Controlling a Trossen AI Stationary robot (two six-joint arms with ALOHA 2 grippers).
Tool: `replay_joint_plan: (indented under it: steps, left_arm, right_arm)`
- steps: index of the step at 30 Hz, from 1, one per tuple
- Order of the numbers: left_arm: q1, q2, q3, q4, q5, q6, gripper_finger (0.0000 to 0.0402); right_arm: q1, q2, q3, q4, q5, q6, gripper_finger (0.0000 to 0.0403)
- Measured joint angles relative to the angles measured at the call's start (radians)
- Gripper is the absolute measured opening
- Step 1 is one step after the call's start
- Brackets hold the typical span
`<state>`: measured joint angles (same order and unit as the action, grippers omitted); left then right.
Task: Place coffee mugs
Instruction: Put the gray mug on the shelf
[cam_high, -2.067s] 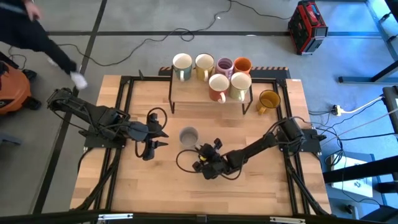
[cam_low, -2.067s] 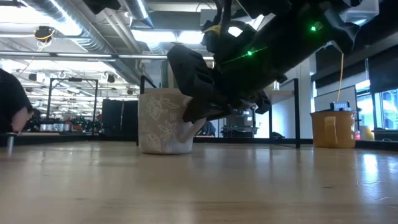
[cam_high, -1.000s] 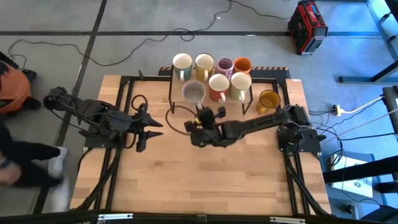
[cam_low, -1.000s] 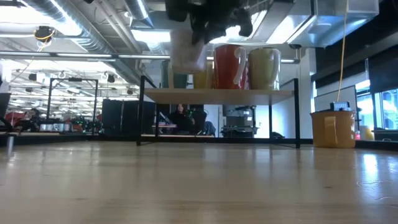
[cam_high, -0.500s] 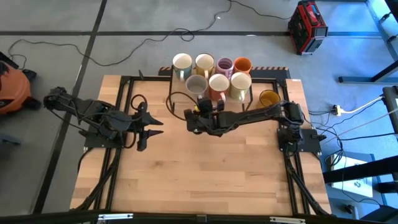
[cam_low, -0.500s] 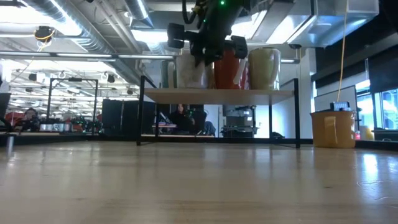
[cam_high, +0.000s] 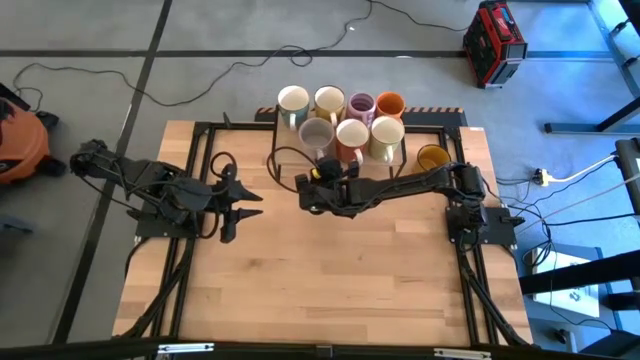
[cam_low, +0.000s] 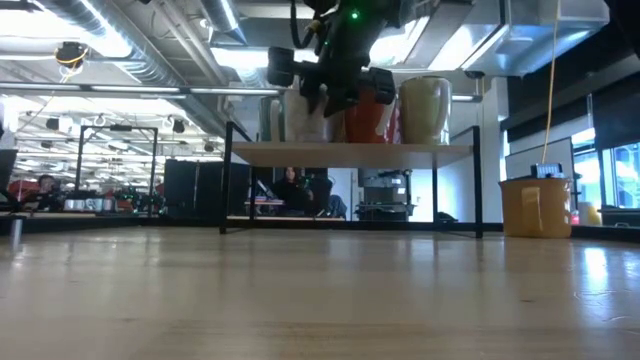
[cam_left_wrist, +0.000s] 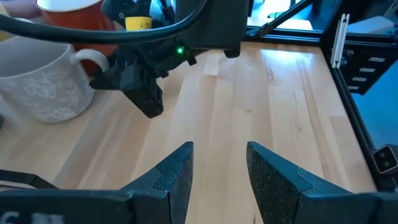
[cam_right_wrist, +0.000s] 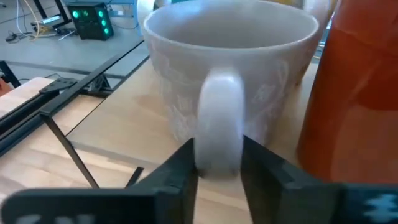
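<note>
Grey mug: the grey mug (cam_high: 315, 133) sits on the front left of the raised shelf (cam_high: 290, 152), its handle pointing back toward my right arm, so the handle's line runs straight along the arm's reach.
Right gripper: the right gripper (cam_high: 322, 170) is at that handle; in its wrist view the two fingers (cam_right_wrist: 177, 171) bracket the handle with a sliver of gap on each side, so I read them as slightly parted, not clamped.
Key relation: mug directly ahead of the fingers, on the shelf; I judge a straight pull back along the handle's axis clears it.
Neighbours: the red-orange mug (cam_right_wrist: 357, 93) stands just beside the grey one on its right, close enough that a sideways drift could knock it; behind are a teal mug (cam_high: 292, 101), yellow mug (cam_high: 328, 100), purple mug (cam_high: 360, 105) and orange mug (cam_high: 390, 103), with a pale green mug (cam_high: 386, 133) in front.
Left to place: the mustard mug (cam_high: 432, 160) is on the table (cam_high: 320, 290), off the shelf's right end, nearer my right arm.
Left gripper: the left gripper (cam_high: 238, 205) waits with its fingers spread, high over the table's left side, well apart from the shelf.
</note>
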<state>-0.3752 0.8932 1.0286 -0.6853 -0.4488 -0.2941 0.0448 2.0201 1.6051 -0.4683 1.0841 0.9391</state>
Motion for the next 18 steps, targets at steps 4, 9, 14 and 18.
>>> replay_joint_plan:
  steps: [4, 9, 14, 18]
  left_arm:
    - [0.0, 0.0, 0.0, 0.01, -0.001, 0.017, 0.0144]
    - [0.0, 0.0, 0.0, 0.013, -0.008, 0.018, 0.0144]
    - [0.0, 0.0, 0.0, 0.013, -0.011, 0.019, 0.0144]
    - [0.0, 0.0, 0.0, 0.014, -0.011, 0.017, 0.0144]
  right_arm:
    - [0.0, 0.0, 0.0, 0.002, -0.001, 0.0, 0.0133]
    - [0.001, -0.002, 0.0, 0.001, -0.004, -0.007, 0.0146]
    - [0.013, -0.036, 0.0, -0.008, -0.004, -0.048, 0.0147]
    - [0.022, -0.065, 0.0, -0.008, -0.014, -0.089, 0.0148]
